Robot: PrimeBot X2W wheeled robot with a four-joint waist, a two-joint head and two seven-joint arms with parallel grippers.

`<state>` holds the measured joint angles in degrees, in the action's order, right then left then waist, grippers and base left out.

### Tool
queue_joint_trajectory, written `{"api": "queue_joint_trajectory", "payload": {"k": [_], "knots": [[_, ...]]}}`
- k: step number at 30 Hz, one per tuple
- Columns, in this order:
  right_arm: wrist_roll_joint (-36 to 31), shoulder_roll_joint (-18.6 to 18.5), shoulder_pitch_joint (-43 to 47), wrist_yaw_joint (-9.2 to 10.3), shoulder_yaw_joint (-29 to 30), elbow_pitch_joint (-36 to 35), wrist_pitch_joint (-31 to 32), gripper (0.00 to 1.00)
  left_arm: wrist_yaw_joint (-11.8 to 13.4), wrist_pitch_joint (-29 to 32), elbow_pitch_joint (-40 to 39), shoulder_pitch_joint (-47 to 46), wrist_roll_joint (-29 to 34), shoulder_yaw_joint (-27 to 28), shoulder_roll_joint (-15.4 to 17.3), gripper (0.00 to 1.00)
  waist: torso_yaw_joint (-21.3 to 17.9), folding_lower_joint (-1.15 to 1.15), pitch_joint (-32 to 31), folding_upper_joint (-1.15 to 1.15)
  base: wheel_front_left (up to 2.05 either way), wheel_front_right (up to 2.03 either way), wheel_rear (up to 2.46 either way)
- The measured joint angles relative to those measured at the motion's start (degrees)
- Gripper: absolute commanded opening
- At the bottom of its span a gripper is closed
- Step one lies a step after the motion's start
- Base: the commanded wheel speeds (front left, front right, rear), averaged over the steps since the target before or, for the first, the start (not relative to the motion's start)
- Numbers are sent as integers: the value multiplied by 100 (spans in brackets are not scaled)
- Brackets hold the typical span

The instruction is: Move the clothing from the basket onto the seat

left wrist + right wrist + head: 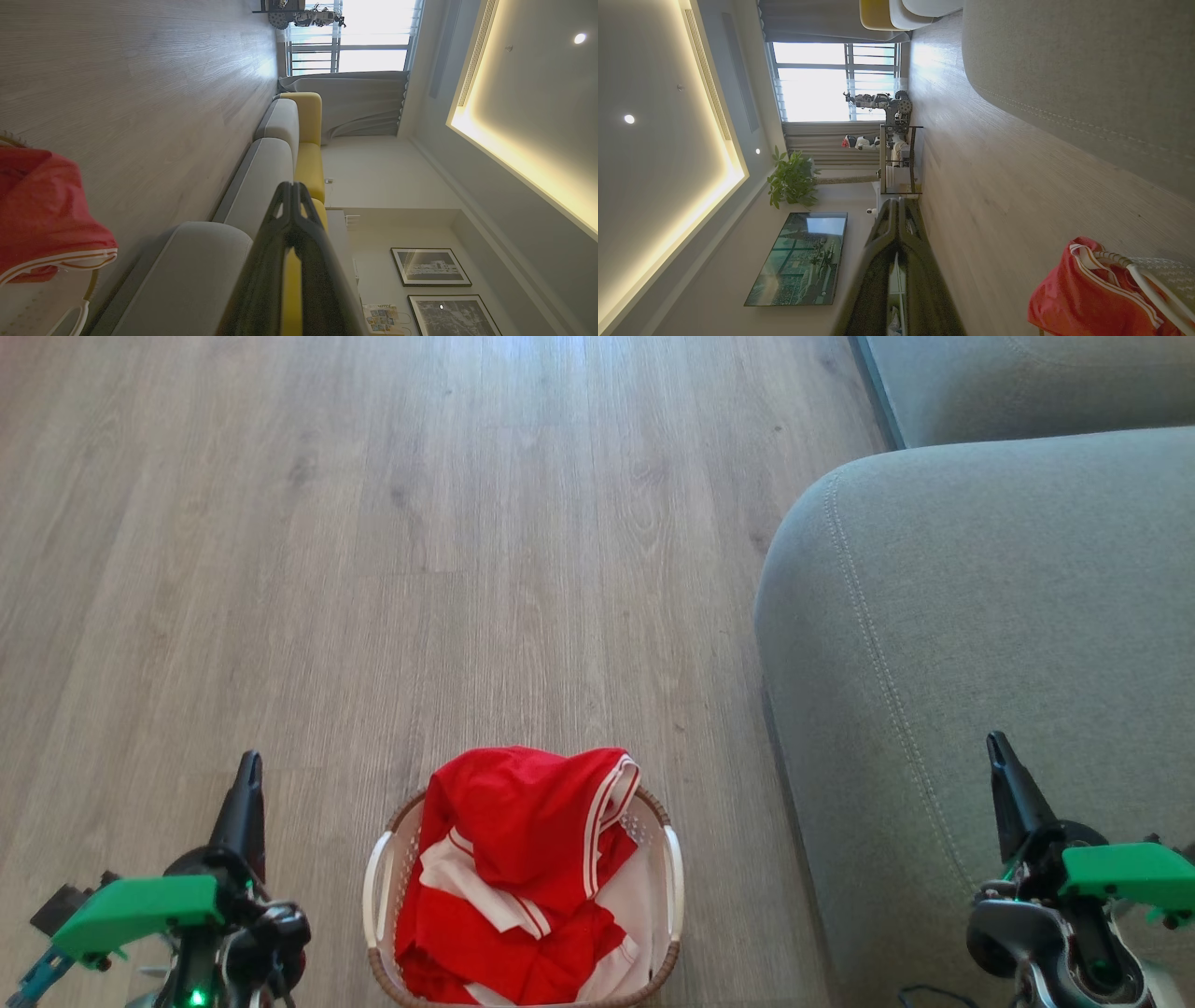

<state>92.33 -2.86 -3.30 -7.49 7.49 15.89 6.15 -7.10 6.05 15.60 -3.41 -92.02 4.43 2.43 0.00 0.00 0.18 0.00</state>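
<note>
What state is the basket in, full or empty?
Full: crumpled red clothing is heaped above the rim of the basket.

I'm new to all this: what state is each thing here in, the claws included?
basket: upright on the wooden floor, full.
clothing: crumpled, heaped in the basket, above its rim.
seat: no clothing on the part in view.
left gripper: shut, holding nothing.
right gripper: shut, holding nothing.

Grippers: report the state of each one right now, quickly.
Left gripper: closed, holding nothing.
Right gripper: closed, holding nothing.
</note>
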Motion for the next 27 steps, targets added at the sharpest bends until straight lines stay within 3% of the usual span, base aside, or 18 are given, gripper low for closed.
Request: {"api": "queue_joint_trajectory", "payload": {"k": [27], "knots": [[0,0,0,0,0,0,0,0,0,0,0,0,0,0,0,0,0,0,0,0,0,0,0]]}}
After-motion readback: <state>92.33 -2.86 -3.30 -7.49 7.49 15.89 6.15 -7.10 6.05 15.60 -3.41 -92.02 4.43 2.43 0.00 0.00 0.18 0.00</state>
